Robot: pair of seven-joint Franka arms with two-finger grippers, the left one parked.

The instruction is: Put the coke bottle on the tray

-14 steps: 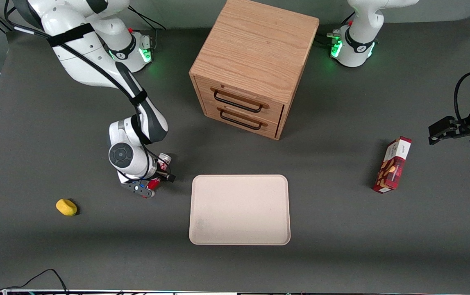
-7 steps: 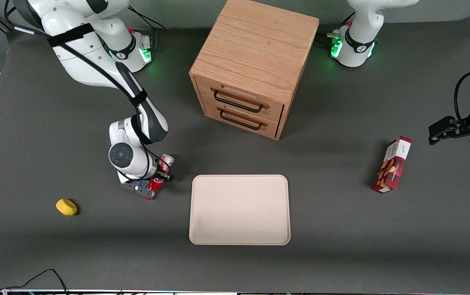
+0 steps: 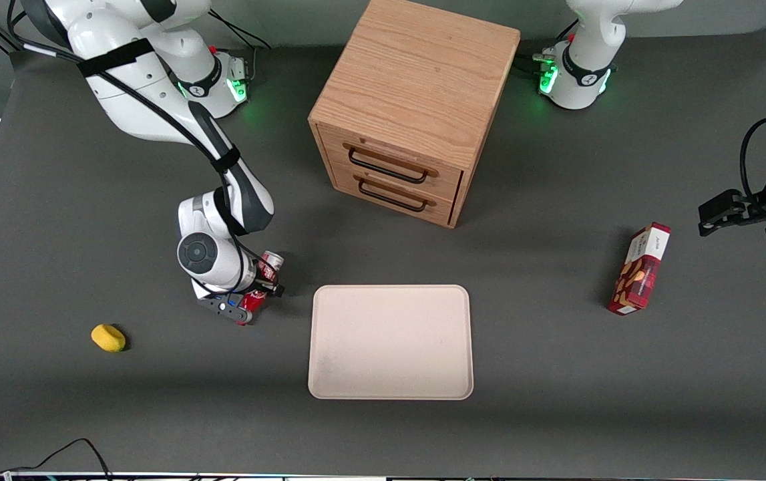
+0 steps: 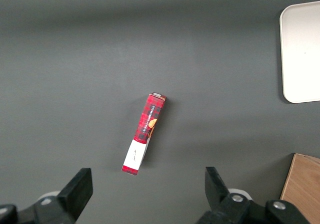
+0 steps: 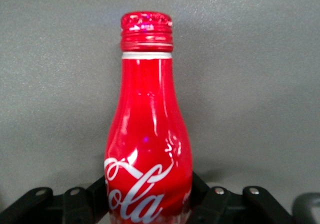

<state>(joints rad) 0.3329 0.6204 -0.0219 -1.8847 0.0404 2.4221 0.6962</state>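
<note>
Front view: right arm's gripper (image 3: 249, 304) low over the dark grey table (image 3: 556, 401), toward the working arm's end, fingers clamped on the coke bottle (image 3: 259, 287). Bottle lying tilted in the grip, silver base (image 3: 272, 260) pointing away from the front camera, red cap end peeking out nearer to it, just past the black finger mount. Near the tray (image 3: 391, 342) but clearly apart from it, a strip of bare table between. Tray flat, beige, rounded corners, low rim, in front of the wooden drawer cabinet (image 3: 416, 107) and nearer to the camera. Two dark handles on the cabinet's front, both drawers shut. Small yellow object (image 3: 108, 337) on the table farther toward the working arm's end, well apart from the gripper. Red snack box (image 3: 640, 268) toward the parked arm's end, well apart from the tray.

Right wrist view: coke bottle (image 5: 148, 149) filling the middle, red cap (image 5: 146, 24) and narrow neck pointing away from the gripper (image 5: 150, 204), white script logo across the wider body. Black finger parts pressed against the body on both sides. Grey table surface all around.

Left wrist view: snack box (image 4: 144, 134) lying on the grey table, one side of the tray (image 4: 300, 48) at the edge.
</note>
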